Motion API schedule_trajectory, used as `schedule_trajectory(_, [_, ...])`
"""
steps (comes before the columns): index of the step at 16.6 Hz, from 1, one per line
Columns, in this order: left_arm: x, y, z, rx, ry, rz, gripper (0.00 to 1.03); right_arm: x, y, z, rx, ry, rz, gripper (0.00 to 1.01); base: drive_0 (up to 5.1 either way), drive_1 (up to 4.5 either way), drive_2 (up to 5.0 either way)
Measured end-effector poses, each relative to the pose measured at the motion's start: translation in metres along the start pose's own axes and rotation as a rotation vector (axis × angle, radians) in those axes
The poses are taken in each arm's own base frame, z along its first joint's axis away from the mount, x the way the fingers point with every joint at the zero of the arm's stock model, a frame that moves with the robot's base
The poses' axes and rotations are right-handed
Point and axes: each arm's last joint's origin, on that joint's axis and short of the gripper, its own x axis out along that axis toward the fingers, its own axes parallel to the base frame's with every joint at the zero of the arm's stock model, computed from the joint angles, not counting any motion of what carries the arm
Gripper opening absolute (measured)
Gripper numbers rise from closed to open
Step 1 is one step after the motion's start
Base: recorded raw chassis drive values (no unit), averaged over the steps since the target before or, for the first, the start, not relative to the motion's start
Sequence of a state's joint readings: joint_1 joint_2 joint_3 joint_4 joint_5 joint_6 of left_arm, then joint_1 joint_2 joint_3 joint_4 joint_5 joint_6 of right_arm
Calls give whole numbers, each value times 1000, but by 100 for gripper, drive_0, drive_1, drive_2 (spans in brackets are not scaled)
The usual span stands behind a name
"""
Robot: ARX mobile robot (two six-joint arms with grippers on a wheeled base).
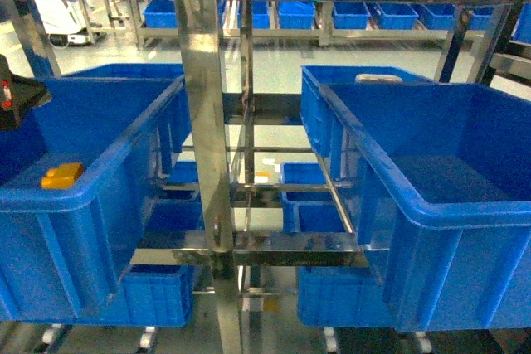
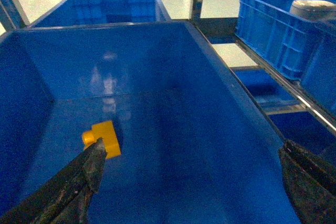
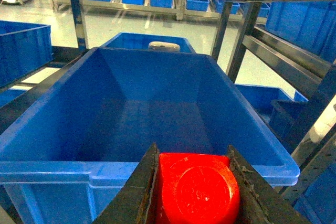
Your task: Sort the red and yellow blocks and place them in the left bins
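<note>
The yellow block [image 1: 62,175] [image 2: 102,139] lies on the floor of the front left bin [image 1: 99,205] [image 2: 220,103]. A second left bin [image 1: 124,72] [image 2: 105,9] stands behind it. My left gripper [image 2: 192,148] hangs over the front bin, open wide with nothing between its fingers; the left fingertip [image 2: 97,156] is just in front of the yellow block. In the head view only a dark part of that arm [image 1: 12,93] shows at the left edge. My right gripper [image 3: 192,153] is shut on the red block [image 3: 197,190], just before the near rim of a big blue bin [image 3: 131,174].
A steel rack post [image 1: 203,105] and crossbars stand between the left bins and the right bins [image 1: 448,205]. The far right bin holds a pale round object [image 1: 377,78] [image 3: 164,46]. More blue crates sit on lower shelves and along the far wall.
</note>
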State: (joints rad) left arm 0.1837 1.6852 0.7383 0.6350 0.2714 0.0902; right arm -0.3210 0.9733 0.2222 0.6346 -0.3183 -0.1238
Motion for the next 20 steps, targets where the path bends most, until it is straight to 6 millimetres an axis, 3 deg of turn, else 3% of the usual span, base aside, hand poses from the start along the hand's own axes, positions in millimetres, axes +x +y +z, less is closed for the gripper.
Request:
schedule_trajectory(4, [-37,-18,8,36,-47,-40,98,0,0,0,0,0,0,28,0,0,0])
schedule_trajectory(6, [-67,-23,35,34,-163,-51,98,0,0,0,0,0,0,28,0,0,0])
schedule_trajectory(8, [-83,-23,53,4,-256,-14,98,0,0,0,0,0,0,28,0,0,0])
schedule_trajectory(14, [-82,-23,51,-18,-246,-15,98,4,-2,-1,2,4,-9,28,0,0,0])
schedule_trajectory(20, [-82,-23,51,-19,-246,-14,98,45,-4,-3,21,80,20,28,0,0,0])
